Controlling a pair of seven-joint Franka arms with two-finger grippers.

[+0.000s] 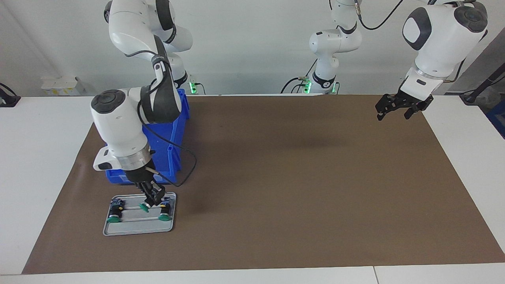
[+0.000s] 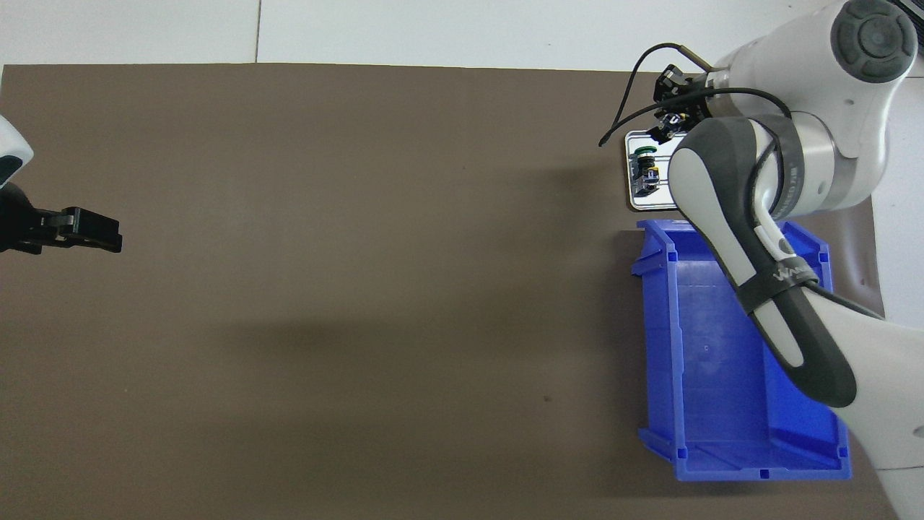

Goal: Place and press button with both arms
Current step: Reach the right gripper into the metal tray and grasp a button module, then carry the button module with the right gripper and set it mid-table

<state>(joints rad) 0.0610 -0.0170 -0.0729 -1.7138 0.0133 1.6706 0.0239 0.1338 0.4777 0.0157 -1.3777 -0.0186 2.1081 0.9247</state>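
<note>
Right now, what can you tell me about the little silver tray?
The silver tray is a flat metal-looking rectangle with rounded corners and a low raised rim. It lies flat on the brown mat, beside the blue bin and farther from the robots than it. Three green-capped buttons show on or just above it, the middle one between the right gripper's shut fingertips.

Counter [image 1: 43,157]: white, with a broad brown mat [image 1: 296,177] spread over most of it.
On the mat: an empty blue bin [image 2: 729,361] toward the right arm's end.
Beside it: a small grey metal tray [image 1: 138,228], farther from the robots than the bin and just clear of it.
</note>
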